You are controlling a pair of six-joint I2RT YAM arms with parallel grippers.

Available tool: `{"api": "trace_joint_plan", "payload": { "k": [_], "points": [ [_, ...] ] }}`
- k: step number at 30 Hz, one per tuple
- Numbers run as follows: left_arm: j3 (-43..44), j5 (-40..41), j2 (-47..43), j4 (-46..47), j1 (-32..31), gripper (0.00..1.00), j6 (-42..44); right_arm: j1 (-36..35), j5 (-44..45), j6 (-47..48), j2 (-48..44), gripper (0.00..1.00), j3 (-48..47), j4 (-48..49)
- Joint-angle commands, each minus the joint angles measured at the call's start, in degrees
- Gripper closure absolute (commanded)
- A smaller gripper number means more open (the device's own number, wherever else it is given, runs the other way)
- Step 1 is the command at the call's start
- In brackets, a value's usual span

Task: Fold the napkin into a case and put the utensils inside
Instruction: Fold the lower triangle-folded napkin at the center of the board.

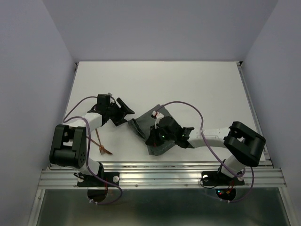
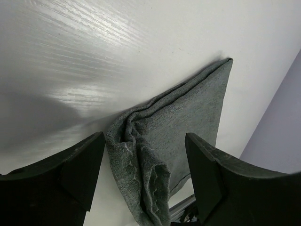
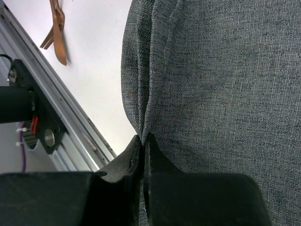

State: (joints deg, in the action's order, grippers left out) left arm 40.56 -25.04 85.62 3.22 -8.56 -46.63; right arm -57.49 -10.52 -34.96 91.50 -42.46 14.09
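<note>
Pinching gripper: the right gripper [image 1: 154, 140] has its fingers [image 3: 162, 169] pressed together on a raised fold of the napkin [image 1: 140, 128]; in the right wrist view the cloth ridge runs straight down into the closed tips.
Right gripper place: over the napkin's 6 o'clock part, its arm reaching in from 3 o'clock.
Spread gripper: the left gripper [image 1: 126, 113] stands wide apart, holding nothing; in the left wrist view its two dark fingers [image 2: 80, 174] flank the cloth without pressing it.
Left gripper place: at the napkin's 10 o'clock edge, just beside the cloth.
Napkin: grey-green, partly folded and rumpled, lying on the white table [image 1: 188, 84] a little toward 6 o'clock from the table's middle.
Napkin layers: the left wrist view shows stacked edges bunched between the left fingers, with a flatter panel running away to a sharp corner at 1 o'clock.
Utensils: the copper-brown utensils [image 1: 99, 141] lie on the bare table at 8 o'clock from the napkin, well apart from it and outside the cloth.
Fork: the fork [image 1: 106, 151] has its tines toward the near edge, close to the left arm's base.
Utensils from the right wrist: they show at 11 o'clock in that view, beyond the napkin's edge.
Rail: an aluminium rail [image 1: 160, 172] runs along the table's 6 o'clock edge.
</note>
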Motion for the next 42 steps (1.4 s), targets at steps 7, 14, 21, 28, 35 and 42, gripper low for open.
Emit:
{"api": "trace_joint_plan", "payload": {
  "k": [7, 14, 21, 28, 35, 42],
  "points": [
    [-1.4, 4.8, -9.7, -6.6, -0.1, 0.26, 4.0, 4.7, -11.6, -8.4, -1.9, 0.99, 4.4, 14.5],
    [-3.7, 10.9, -15.7, -11.7, -0.1, 0.36, 6.2, 8.0, -15.9, -12.1, -1.1, 0.99, 6.4, 19.1],
    [-5.7, 7.3, -15.0, -9.6, -3.9, 0.01, 8.4, 8.5, -17.5, -13.7, 0.5, 0.99, 6.9, 21.7],
    [-5.0, 7.6, -12.1, -6.5, -7.3, 0.10, 6.0, 8.5, -17.6, -13.8, 1.0, 0.99, 6.4, 21.8],
    [-2.8, 8.6, -9.4, -6.4, -7.7, 0.44, 6.2, 8.5, -17.8, -13.7, 1.0, 0.99, 6.5, 21.8],
    [-0.7, 8.7, -7.9, -6.4, -8.3, 0.73, 6.4, 8.5, -17.8, -13.6, 1.2, 0.99, 6.8, 21.8]
  ]
}}
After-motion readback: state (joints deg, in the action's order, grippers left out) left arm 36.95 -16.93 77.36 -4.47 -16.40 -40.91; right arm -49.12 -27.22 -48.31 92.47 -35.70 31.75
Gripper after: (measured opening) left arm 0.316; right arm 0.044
